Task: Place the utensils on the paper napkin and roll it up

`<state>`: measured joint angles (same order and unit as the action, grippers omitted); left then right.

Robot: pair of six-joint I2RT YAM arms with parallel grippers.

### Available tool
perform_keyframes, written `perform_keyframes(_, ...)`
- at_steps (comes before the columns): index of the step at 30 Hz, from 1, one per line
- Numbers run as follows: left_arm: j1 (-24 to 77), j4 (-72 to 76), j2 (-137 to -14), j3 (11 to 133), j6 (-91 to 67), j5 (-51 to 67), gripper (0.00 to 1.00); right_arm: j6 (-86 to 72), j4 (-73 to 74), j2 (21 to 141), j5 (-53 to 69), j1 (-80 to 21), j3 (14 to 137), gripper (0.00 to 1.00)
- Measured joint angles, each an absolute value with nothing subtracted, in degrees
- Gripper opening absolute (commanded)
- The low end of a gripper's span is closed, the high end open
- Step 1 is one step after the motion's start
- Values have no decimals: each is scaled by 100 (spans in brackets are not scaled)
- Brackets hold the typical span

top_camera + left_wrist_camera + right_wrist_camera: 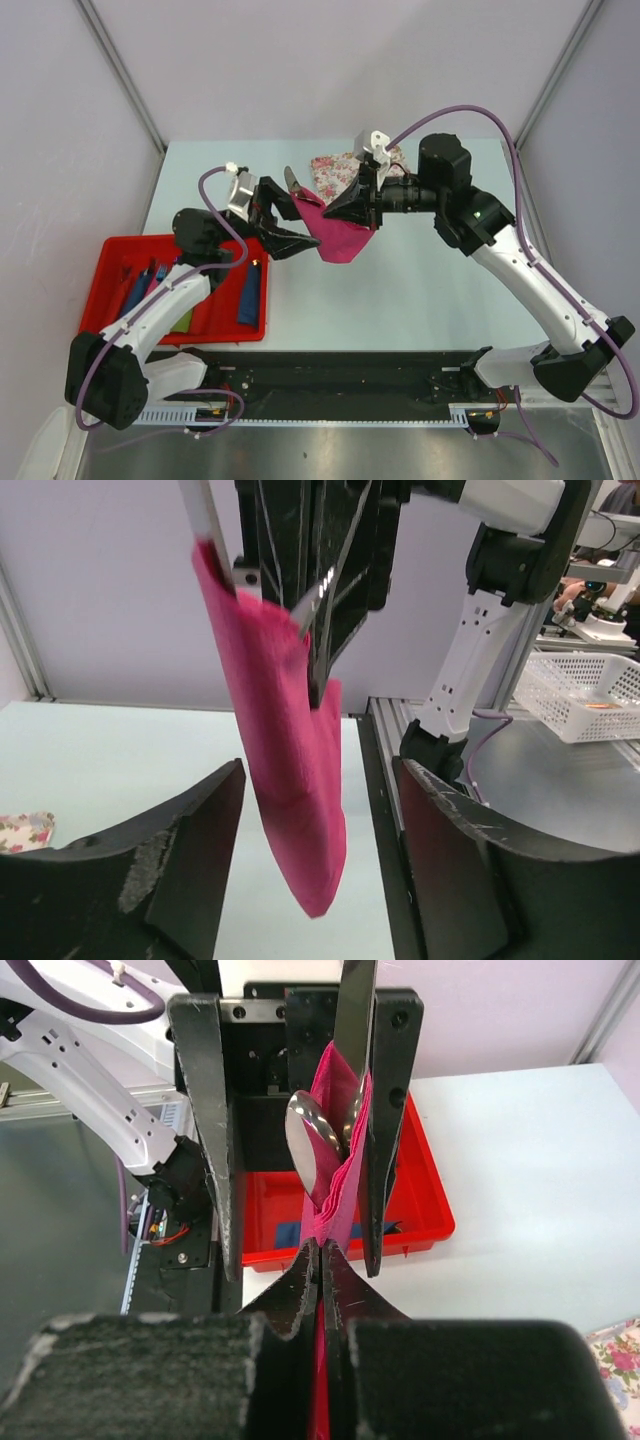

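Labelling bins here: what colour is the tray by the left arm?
Red; the tray shows best in the top external view.

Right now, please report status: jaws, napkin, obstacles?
Right gripper jaws shut on pink napkin, off the table. Left gripper jaws open, straddling it. Spoon inside the fold. Nothing else between jaws.

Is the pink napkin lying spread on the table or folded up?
Folded and lifted: the paper napkin hangs wrapped around the utensils, pinched by the right gripper.

The robot has white links (530,270), black joints (440,165), lilac cables (470,108) and scuffed black end effector fingers (180,870).
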<state>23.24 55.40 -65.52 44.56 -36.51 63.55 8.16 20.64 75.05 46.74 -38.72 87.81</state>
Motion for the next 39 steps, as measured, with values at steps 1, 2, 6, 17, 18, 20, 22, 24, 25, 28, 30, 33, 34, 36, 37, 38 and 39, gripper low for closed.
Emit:
perform_keyframes(1,2333,5546,-6552,4491,-3669,6337,65,825,2062,7505,4652,-3885,8770,0)
perform_keyframes(2,2342,5561,-6554,4519,-3691,6318,63,834,2053,7505,4637,-3898,8753,0)
perform_keyframes(6,2386,5564,-6593,4556,-3765,6217,57,869,2010,7505,4569,-3966,8641,0)
perform_keyframes(17,2443,5533,-6687,4589,-3883,6034,27,847,1876,7441,4414,-4029,8420,0)
perform_keyframes(18,2443,5533,-6687,4589,-3883,6025,26,838,1863,7430,4392,-4029,8420,0)
perform_keyframes(20,2445,5535,-6687,4589,-3881,6016,30,812,1844,7415,4366,-4029,8420,0)
perform_keyframes(22,2449,5535,-6687,4589,-3861,6016,48,773,1815,7393,4331,-4034,8399,0)
perform_keyframes(24,2449,5513,-6687,4589,-3854,6014,47,757,1782,7367,4298,-4034,8370,0)
perform_keyframes(25,2449,5494,-6687,4589,-3848,6014,47,753,1756,7352,4289,-4034,8355,0)
perform_keyframes(28,2447,5457,-6687,4589,-3844,5990,38,740,1708,7293,4265,-4034,8315,0)
perform_keyframes(30,2447,5435,-6687,4589,-3844,5959,26,729,1669,7244,4246,-4032,8267,0)
perform_keyframes(33,2447,5400,-6689,4589,-3859,5929,10,714,1645,7199,4244,-4034,8219,0)
perform_keyframes(34,2447,5404,-6696,4589,-3861,5927,7,714,1629,7199,4230,-4034,8213,0)
perform_keyframes(36,2447,5430,-6716,4589,-3881,5933,0,707,1597,7199,4191,-4029,8191,0)
perform_keyframes(37,2447,5435,-6733,4589,-3900,5937,0,707,1592,7199,4176,-4025,8182,0)
perform_keyframes(38,2447,5454,-6753,4589,-3916,5955,0,707,1594,7199,4152,-4025,8173,0)
perform_keyframes(39,2447,5474,-6766,4589,-3922,5968,0,707,1594,7199,4141,-4025,8167,5)
